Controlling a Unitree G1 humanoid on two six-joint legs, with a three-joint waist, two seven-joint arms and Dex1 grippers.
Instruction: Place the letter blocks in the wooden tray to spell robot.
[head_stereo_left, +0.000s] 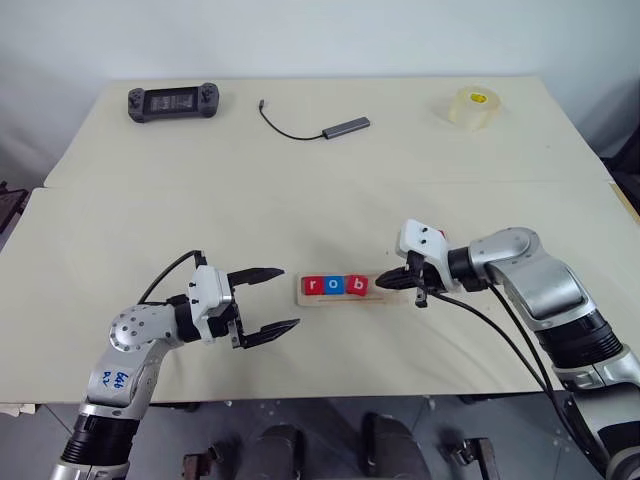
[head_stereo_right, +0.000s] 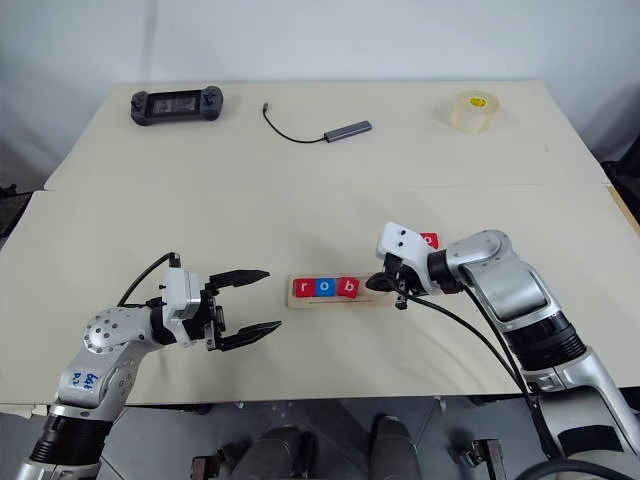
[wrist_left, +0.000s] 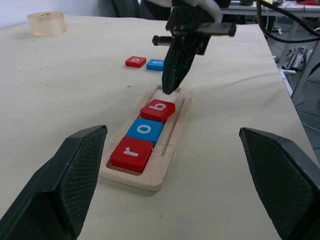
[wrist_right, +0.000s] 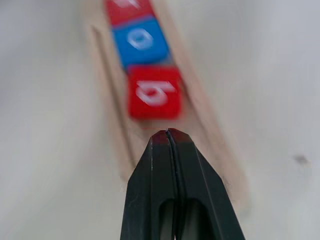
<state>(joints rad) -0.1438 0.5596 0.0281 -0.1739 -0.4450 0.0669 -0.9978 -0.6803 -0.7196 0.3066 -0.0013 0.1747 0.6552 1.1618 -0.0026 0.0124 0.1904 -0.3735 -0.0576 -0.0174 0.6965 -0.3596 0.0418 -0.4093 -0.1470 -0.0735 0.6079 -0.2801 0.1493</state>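
Fingertips of the right claw (head_stereo_left: 392, 283) are pressed tight together, clenched on nothing, their black point lowered over the bare end of the long pale wooden tray (wrist_left: 172, 145) just beyond the last tile in it. That tile, the red square block with a white b (wrist_left: 158, 110), sits slightly askew in the groove (one corner rides a little toward the rim), touching the blue square block with a white o (wrist_left: 145, 130), which in turn touches the red square block with a white r (wrist_left: 132, 153) at the tray's other end. The tray lies flat on the cream bench (head_stereo_left: 320, 190), between the two arms. Beyond the right claw, apart from the tray, two more tiles lie side by side on the bench: a red block with a white o (wrist_left: 135, 61) and a blue block (wrist_left: 156, 64) whose letter I cannot read. Off the tray's left end the left claw (head_stereo_left: 266, 302) hangs level, its two black fingers spread wide and released, pointing toward the r end without touching it. Along the far edge of the bench lie a dark handheld game controller (head_stereo_left: 173, 102), a grey adapter with a black cable (head_stereo_left: 345, 127) and a roll of clear tape (head_stereo_left: 472, 107).
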